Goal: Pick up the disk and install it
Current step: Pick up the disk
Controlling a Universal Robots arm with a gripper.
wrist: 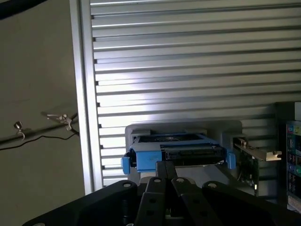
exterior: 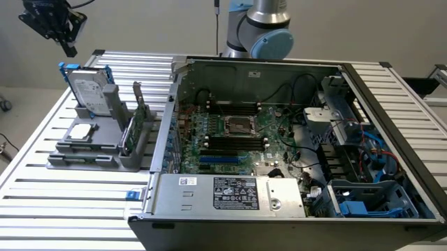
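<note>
While the gripper [exterior: 69, 50] hangs in the air with its jaws pressed together and nothing between them, the disk [exterior: 89, 90] stands on its edge below them, near the fingertips but not touching. It sits upright in a grey holder [exterior: 91, 151] on the slatted table [exterior: 63, 209]. From the wrist view, the closed jaws point toward the disk's upper edge and its blue frame. A thin green card [exterior: 134, 128] stands in the same holder, beside the disk and farther from the jaws. The open computer case [exterior: 279, 157] lies well apart from the jaws.
</note>
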